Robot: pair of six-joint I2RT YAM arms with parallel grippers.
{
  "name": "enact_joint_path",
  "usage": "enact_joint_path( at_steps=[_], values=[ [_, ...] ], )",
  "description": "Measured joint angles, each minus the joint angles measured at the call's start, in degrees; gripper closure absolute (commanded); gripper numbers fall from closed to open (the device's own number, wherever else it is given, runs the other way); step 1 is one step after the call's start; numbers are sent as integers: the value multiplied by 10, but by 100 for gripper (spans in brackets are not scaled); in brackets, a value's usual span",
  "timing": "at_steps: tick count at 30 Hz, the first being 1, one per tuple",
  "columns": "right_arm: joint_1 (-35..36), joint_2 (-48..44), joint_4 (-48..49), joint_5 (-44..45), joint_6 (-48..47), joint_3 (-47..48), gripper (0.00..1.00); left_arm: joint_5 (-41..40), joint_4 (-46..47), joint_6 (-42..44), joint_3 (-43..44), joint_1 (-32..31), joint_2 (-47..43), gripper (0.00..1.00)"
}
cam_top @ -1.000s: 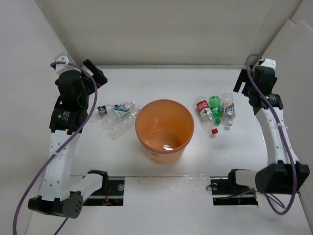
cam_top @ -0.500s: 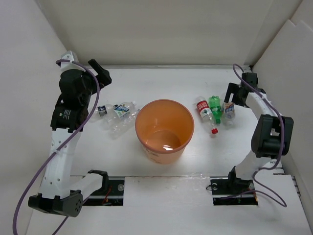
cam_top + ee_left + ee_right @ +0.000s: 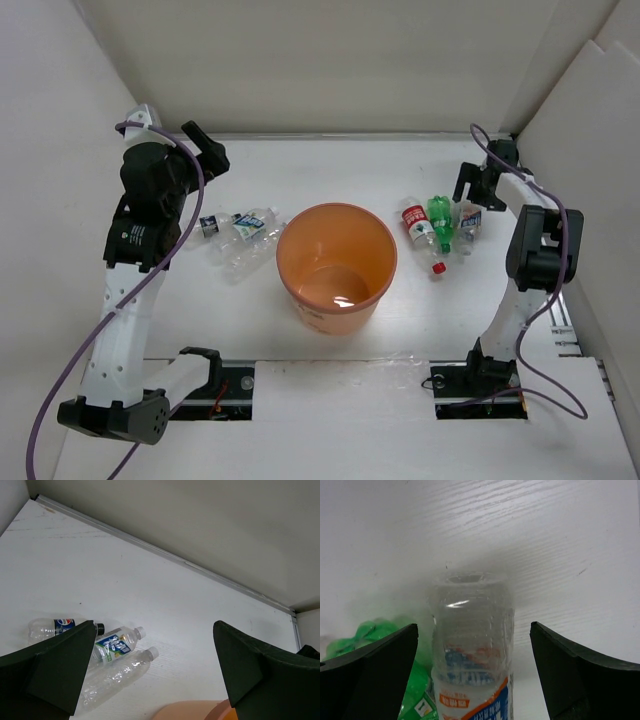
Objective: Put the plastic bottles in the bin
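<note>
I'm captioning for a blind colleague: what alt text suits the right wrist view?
A clear bottle with a blue, white and orange label lies on the white table, centred between the dark fingers of the open right end effector. A green bottle lies beside it, at the view's lower left.

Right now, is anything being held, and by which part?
Nothing is held. The right gripper is open, fingers either side of a clear blue-labelled plastic bottle.
</note>
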Motion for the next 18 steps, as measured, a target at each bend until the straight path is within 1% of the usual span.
enact_joint_path(
  at_steps=[3,6,7,9,10,11,12,13,15,18],
  values=[
    [0,29,0,0,1,24,5,1,1,2,-2,0,0,0],
    [0,50,-9,0,3,35,18,1,1,2,-2,0,-1,0],
    [0,57,-14,0,4,41,31,1,1,2,-2,0,-1,0],
    [0,70,-18,-2,7,52,43,1,1,3,-2,0,-1,0],
    [-1,70,-20,-2,8,56,52,1,1,3,-2,0,-1,0],
    [-2,70,-20,-2,9,59,80,1,1,3,-2,0,-1,0],
    [-3,70,-19,-2,11,60,86,1,1,4,-2,0,-1,0],
    [-5,70,-21,-2,12,60,88,1,1,4,-2,0,-1,0],
    [-10,69,-26,3,16,60,100,4,0,4,-2,0,1,0],
    [-19,57,-43,19,28,62,100,24,-4,5,12,0,16,0]
  ],
)
